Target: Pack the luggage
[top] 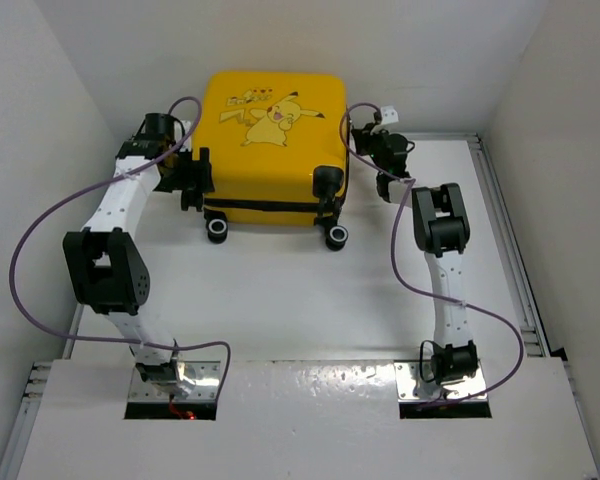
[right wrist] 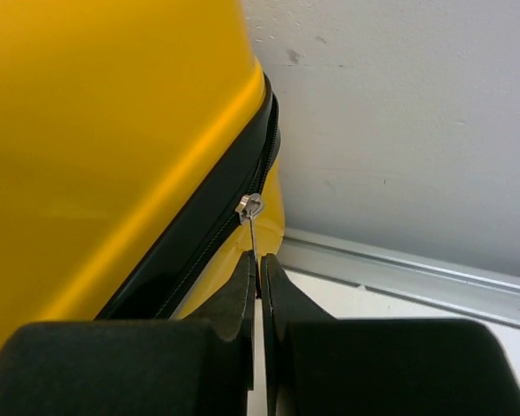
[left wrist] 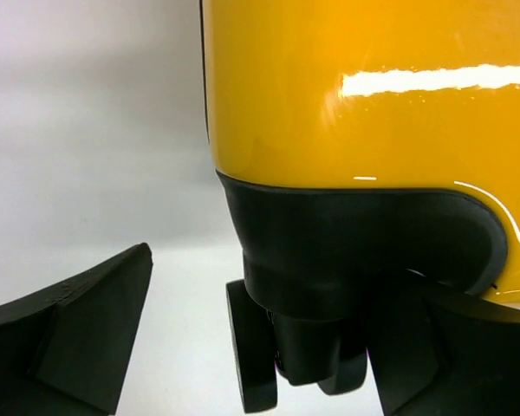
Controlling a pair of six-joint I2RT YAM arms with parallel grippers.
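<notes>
The luggage, a glossy yellow hard-shell case with a cartoon print on its top face, lies flat and closed at the far middle of the white surface. Its black wheels point toward the near side. The left end effector sits at the case's near-left corner. In the left wrist view its fingers are spread wide, one out to the left over bare surface and the other low on the right by the black corner housing. A caster wheel hangs between them. The right-hand finger is partly cut off by the frame edge, so it may be resting against the housing, though that cannot be told for sure. The right end effector is at the case's far-right side, close to the back wall. Seen from the right wrist, its fingers are pressed together on the thin metal zipper pull. The pull hangs from the slider on the black zipper band, which runs between the two yellow shell halves. A metal rail runs along the foot of the wall just beyond.
</notes>
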